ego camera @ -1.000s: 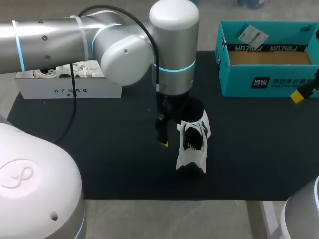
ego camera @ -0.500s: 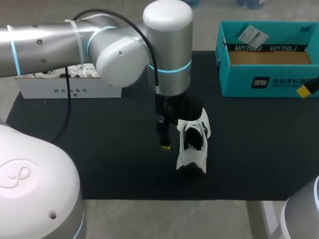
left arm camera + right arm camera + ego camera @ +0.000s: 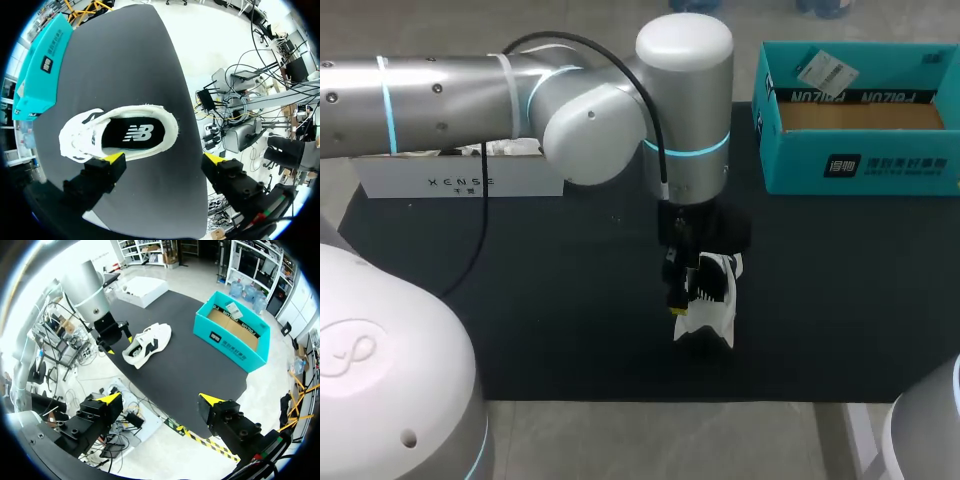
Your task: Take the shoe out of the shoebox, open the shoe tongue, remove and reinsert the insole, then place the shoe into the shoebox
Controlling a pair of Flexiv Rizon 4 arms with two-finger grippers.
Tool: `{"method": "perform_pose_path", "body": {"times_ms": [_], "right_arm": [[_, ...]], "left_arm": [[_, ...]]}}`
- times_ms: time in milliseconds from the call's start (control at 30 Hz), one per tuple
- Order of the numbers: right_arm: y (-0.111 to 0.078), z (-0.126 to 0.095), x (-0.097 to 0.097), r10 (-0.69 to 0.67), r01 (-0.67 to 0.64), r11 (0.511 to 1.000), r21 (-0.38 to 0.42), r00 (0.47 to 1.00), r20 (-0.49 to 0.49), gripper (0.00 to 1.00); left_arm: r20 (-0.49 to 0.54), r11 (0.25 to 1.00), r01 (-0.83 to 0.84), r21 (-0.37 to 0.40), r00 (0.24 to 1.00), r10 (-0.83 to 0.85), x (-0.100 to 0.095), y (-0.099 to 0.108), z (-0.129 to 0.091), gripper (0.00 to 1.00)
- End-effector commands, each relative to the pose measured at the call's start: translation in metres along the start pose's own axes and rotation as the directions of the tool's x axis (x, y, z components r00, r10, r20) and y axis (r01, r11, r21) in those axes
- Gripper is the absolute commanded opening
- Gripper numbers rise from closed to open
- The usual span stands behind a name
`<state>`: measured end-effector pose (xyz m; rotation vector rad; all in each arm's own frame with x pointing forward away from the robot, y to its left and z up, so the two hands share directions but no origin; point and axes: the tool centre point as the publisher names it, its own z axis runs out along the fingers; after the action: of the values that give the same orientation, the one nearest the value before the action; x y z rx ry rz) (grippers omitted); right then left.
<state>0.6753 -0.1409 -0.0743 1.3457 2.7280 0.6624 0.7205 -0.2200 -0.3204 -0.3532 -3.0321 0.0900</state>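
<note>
A white sneaker (image 3: pixel 710 318) with black trim lies on the black mat, its opening up. In the left wrist view the shoe (image 3: pixel 120 136) shows a black insole inside. My left gripper (image 3: pixel 682 300) hangs over the shoe's near side. It is open (image 3: pixel 165 159), with one fingertip (image 3: pixel 116 158) at the shoe's rim and the other clear over bare mat. The teal shoebox (image 3: pixel 860 110) stands open at the back right, with a cardboard floor and a small packet inside. My right gripper (image 3: pixel 160 399) is open and holds nothing, high off the table's edge, out of the head view.
A white box (image 3: pixel 460 178) with loose items stands at the mat's back left. The black mat (image 3: pixel 550 300) covers the table's middle. From the right wrist view the shoe (image 3: pixel 147 344), the shoebox (image 3: pixel 232 332) and my left arm's gripper (image 3: pixel 115 337) all show on it.
My left arm has swung right, bringing its gripper from beside the shoe to over its near edge. My right gripper has withdrawn past the head view's right edge.
</note>
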Motion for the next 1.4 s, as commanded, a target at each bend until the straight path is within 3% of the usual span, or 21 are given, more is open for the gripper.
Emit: {"method": "perform_pose_path", "body": {"times_ms": [33,267,867,900,933,1400], "right_arm": [[0.002,0.000,-0.001,0.000,0.000,1.000,0.005,1.000,-0.002,1.00],[0.002,0.000,-0.001,0.000,0.000,1.000,0.005,1.000,-0.002,1.00],[0.002,0.000,-0.001,0.000,0.000,1.000,0.005,1.000,-0.002,1.00],[0.002,0.000,-0.001,0.000,0.000,1.000,0.005,1.000,-0.002,1.00],[0.002,0.000,-0.001,0.000,0.000,1.000,0.005,1.000,-0.002,1.00],[0.002,0.000,-0.001,0.000,0.000,1.000,0.005,1.000,-0.002,1.00]], "left_arm": [[-0.008,0.999,0.013,-0.038,1.000,-0.013,0.000,-0.021,0.011,1.00],[-0.010,0.998,0.011,-0.063,1.000,-0.012,0.002,-0.033,0.030,1.00],[-0.034,0.995,0.066,-0.071,0.997,-0.069,-0.001,-0.025,0.058,1.00],[-0.031,0.995,0.069,-0.066,0.997,-0.071,-0.001,-0.024,0.058,0.62],[-0.032,0.996,0.067,-0.061,0.997,-0.069,-0.001,-0.023,0.059,0.00],[-0.040,0.996,0.046,-0.073,0.998,-0.049,0.000,-0.027,0.068,0.00]]}}
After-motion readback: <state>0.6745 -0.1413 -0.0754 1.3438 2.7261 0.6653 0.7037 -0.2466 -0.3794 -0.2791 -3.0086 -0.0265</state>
